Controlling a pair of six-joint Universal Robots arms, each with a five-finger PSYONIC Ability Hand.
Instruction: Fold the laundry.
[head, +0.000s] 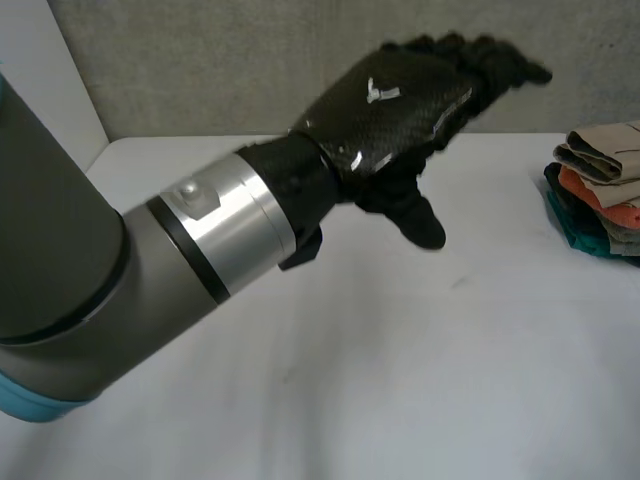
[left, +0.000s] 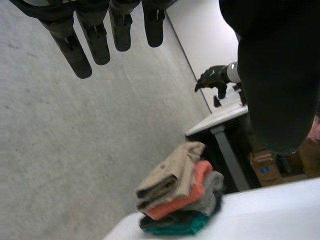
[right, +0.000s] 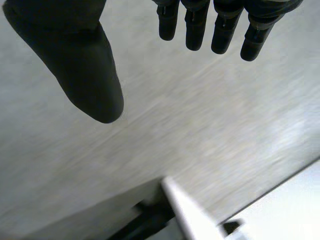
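Your left hand (head: 400, 110) and right hand (right: 90, 75) hang open; scoop the soft clothes stack (head: 600, 190) at three o'clock from underneath, lest it slump.

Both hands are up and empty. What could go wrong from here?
1. The folded pile sits at the edge of the table with uneven layers; a sweep of the open left hand nearby could topple it.
2. The open right hand faces the wall, so a blind reach down might clip the pile.

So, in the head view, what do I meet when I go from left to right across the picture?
left arm → open left hand → stack of folded clothes at the table's right edge.
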